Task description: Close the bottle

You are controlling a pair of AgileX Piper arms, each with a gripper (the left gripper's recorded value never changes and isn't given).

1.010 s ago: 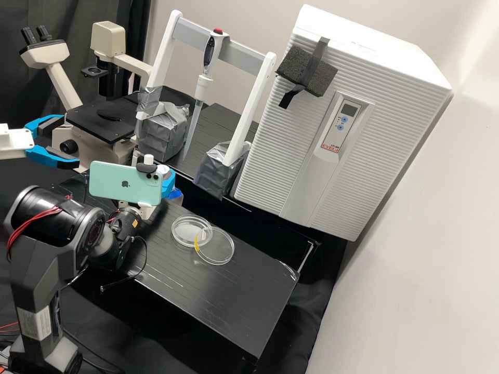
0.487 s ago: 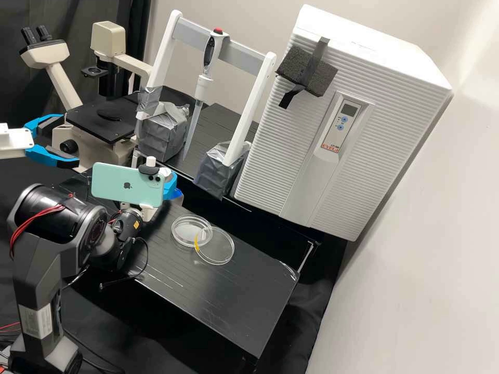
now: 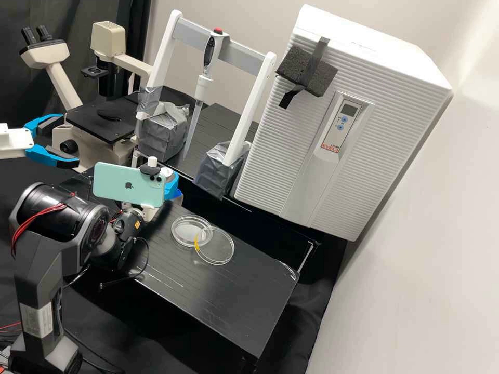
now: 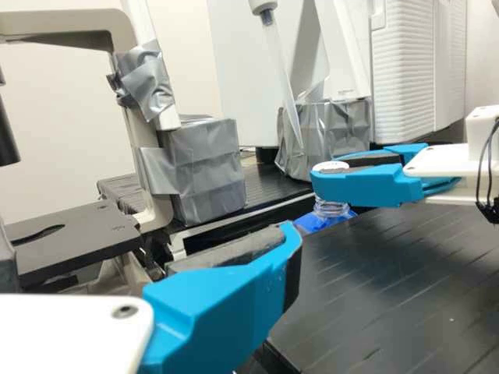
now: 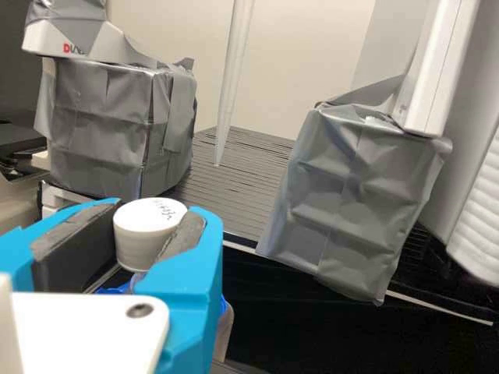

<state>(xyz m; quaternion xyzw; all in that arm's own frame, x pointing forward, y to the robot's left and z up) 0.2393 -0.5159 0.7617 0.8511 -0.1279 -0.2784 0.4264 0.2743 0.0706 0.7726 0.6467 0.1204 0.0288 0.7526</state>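
Observation:
The white cap (image 5: pixel 148 230) sits between the grey pads of my right gripper (image 5: pixel 136 241), which is shut on it. From the left wrist view that gripper (image 4: pixel 351 178) holds the cap (image 4: pixel 335 166) just above the open threaded neck of the bottle (image 4: pixel 330 210), a small clear bottle with blue at its shoulder. In the high view the right gripper (image 3: pixel 169 182) is partly hidden behind a mint phone (image 3: pixel 130 186) mounted on its arm. My left gripper (image 3: pixel 57 140) hangs open at the far left, beside the microscope, well away from the bottle.
Two clear petri dishes (image 3: pixel 191 230) (image 3: pixel 214 245) lie on the front black shelf. Behind the bottle a pipette (image 3: pixel 200 88) hangs from a white stand on taped blocks (image 3: pixel 161 130). A microscope (image 3: pixel 99 119) stands back left, a big white machine (image 3: pixel 338 119) to the right.
The right arm, with the cap and phone, has crept slightly to the right. The left arm has not moved.

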